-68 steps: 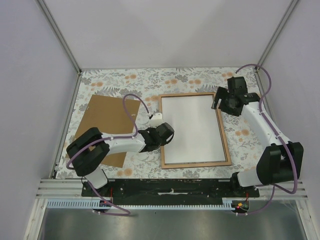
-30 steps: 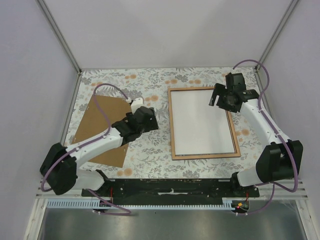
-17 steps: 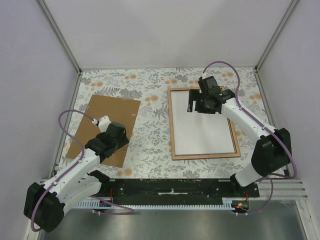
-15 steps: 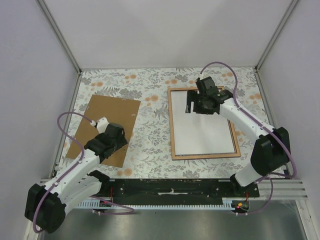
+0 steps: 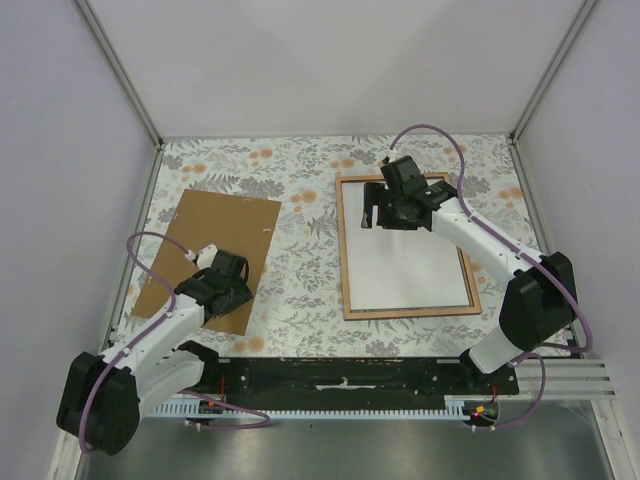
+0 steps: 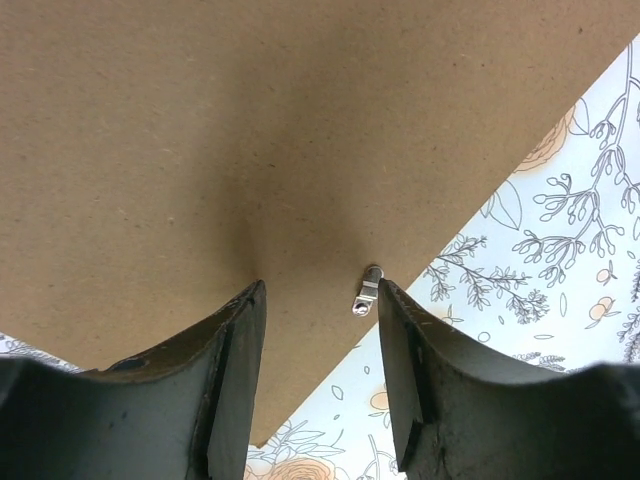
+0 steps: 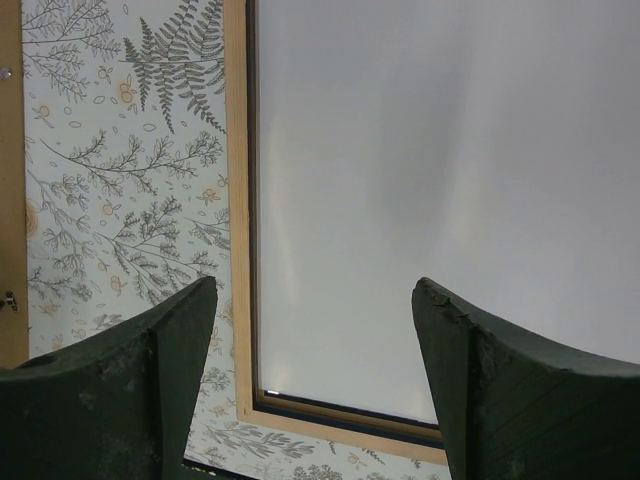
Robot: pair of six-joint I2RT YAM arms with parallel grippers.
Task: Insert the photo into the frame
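Item: frame (image 5: 410, 311), lying flat right of centre on the floral tabletop (image 5: 300, 290), pale wood back up, long axis running near to far.
Contents: photo (image 5: 405, 265) inside it, white reverse up, its printed face hidden.
Obscured: part of the frame's far rail is covered from above by the right gripper (image 7: 315, 300), whose jaws hang wide over the left rail.
Also present: brown panel (image 5: 210, 255) to the left, well apart from the frame, with a small metal clip (image 6: 367, 290) at its edge.
Left gripper (image 6: 320, 300): jaws partly apart, low over the panel's near corner, holding nothing.
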